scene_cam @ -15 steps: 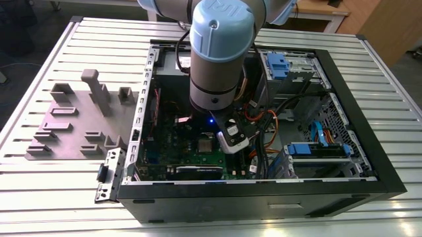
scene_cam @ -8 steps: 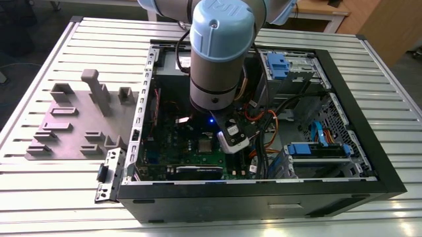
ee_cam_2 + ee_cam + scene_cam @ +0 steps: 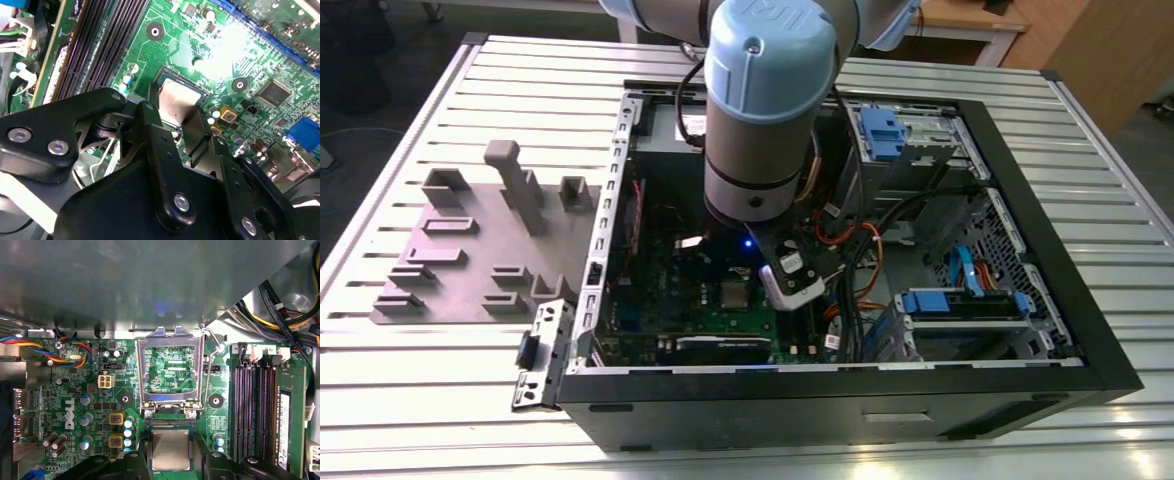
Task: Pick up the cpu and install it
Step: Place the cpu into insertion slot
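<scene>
Slats of a metal surface (image 3: 1121,200) carry an open case (image 3: 854,410) lying on its side. A grey plate (image 3: 467,270) with upright blocks lies just beside it on the exterior view's left. The arm (image 3: 767,110) comes straight down into the case, over the green board (image 3: 100,405).

The pincer (image 3: 176,117) is low over the board and pinches the cpu (image 3: 175,100). A black finger (image 3: 152,112) lies against each of two opposite edges of the chip, and the second wrist view shows no gap.

The cpu lies flat, silvery top up, at the socket (image 3: 171,424), about level with its dark rim. I cannot tell whether it is fully seated. The socket's metal frame (image 3: 170,336) stands swung open just beyond the cpu, and the board shows through its window. Memory slots (image 3: 255,410) run alongside the socket, near it but apart.
</scene>
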Controlling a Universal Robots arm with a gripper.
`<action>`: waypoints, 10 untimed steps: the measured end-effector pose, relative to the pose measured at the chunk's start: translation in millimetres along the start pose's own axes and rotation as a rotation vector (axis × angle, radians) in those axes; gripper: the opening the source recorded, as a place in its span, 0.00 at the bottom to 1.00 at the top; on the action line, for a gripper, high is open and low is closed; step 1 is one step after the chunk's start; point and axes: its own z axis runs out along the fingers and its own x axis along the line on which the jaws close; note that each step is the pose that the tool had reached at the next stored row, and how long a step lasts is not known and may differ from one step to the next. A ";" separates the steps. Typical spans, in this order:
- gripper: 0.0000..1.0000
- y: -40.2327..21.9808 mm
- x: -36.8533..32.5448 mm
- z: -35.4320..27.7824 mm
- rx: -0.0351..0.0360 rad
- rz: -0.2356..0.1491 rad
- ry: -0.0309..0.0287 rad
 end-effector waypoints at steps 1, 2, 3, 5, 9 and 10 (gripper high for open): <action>0.44 0.0 0.0 -0.1 0.0002 0.000 0.0000; 0.44 0.0 0.0 0.0 0.0001 0.001 0.0000; 0.44 0.0 0.0 0.1 0.0000 0.003 0.0001; 0.44 0.0 0.0 0.6 -0.0012 0.006 0.0002; 0.44 0.0 -0.1 1.3 -0.0037 0.008 -0.0001; 0.44 0.0 0.0 1.3 -0.0038 0.008 -0.0001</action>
